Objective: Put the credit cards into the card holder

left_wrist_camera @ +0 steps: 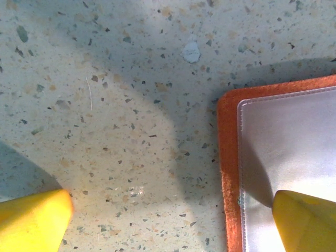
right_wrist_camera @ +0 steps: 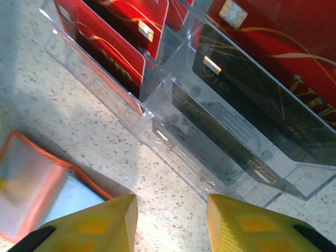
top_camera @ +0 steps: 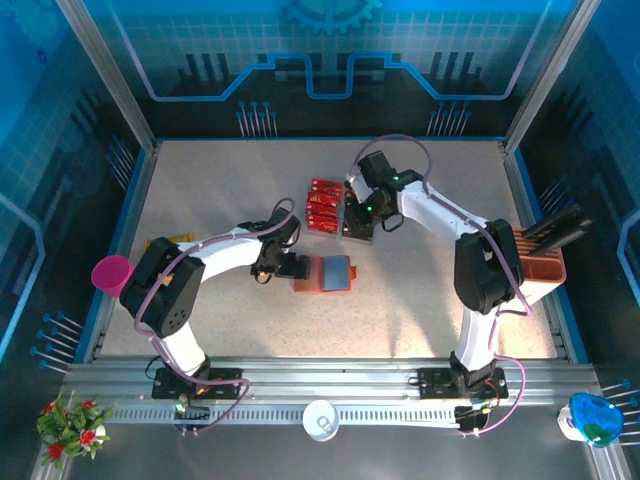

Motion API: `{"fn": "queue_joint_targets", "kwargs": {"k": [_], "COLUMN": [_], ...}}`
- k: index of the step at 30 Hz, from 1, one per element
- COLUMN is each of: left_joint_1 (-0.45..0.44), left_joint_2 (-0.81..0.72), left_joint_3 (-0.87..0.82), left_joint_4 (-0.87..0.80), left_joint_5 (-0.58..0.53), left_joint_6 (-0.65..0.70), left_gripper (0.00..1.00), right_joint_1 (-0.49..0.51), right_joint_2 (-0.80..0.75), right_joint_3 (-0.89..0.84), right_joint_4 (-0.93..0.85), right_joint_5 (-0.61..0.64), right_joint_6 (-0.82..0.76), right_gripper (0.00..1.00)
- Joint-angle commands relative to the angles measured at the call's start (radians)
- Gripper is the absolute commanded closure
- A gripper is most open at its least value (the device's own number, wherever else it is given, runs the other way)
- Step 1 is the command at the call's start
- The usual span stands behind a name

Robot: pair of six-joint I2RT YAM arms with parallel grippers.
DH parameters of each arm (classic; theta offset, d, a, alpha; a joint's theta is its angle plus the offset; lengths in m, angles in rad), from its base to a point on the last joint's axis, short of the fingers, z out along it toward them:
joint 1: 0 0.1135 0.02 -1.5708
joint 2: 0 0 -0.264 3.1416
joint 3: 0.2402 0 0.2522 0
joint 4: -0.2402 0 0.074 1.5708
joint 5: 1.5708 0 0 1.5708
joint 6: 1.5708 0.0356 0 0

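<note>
Card holder (top_camera: pixel 325 273) open and flat on the table (top_camera: pixel 200 200) between the arms, cards in the clear tray (right_wrist_camera: pixel 184 173) just beyond it.

The holder lies pocket side up, its long axis running left to right; whether anything sits behind its clear pocket cannot be made out. The left gripper (left_wrist_camera: pixel 168 220) is spread wide, holding nothing, with one fingertip over the holder's left edge and the other over bare table. The right gripper (right_wrist_camera: pixel 170 215) hangs partly open and empty over the tray's near wall. Inside the tray, red credit cards (right_wrist_camera: pixel 113 44) lean in one row of compartments and dark credit cards (right_wrist_camera: pixel 247 100) in the next. From above, the right gripper hides part of the dark row. The red cards' print is too blurred to read.
</note>
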Motion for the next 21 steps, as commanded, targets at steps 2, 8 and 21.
{"fn": "queue_joint_targets", "kwargs": {"k": [2,8,21], "left_joint_1": [0.0,0.0,0.001], "left_joint_2": [0.035,0.034,0.039], "left_joint_3": [0.022,0.022,0.033], "left_joint_4": [0.015,0.016,0.005], "left_joint_5": [0.045,0.047,0.046], "left_joint_6": [0.034,0.034,0.035], "left_gripper": [0.01,0.01,0.01], "right_joint_1": [0.031,0.053,0.062], "right_joint_2": [0.035,0.08,0.16], "right_joint_3": [0.059,0.096,0.136], "right_joint_4": [-0.057,-0.068,-0.082], "right_joint_5": [0.097,0.156,0.228], "right_joint_6": [-0.075,-0.109,-0.161], "right_gripper": [0.62,0.64,0.7]}}
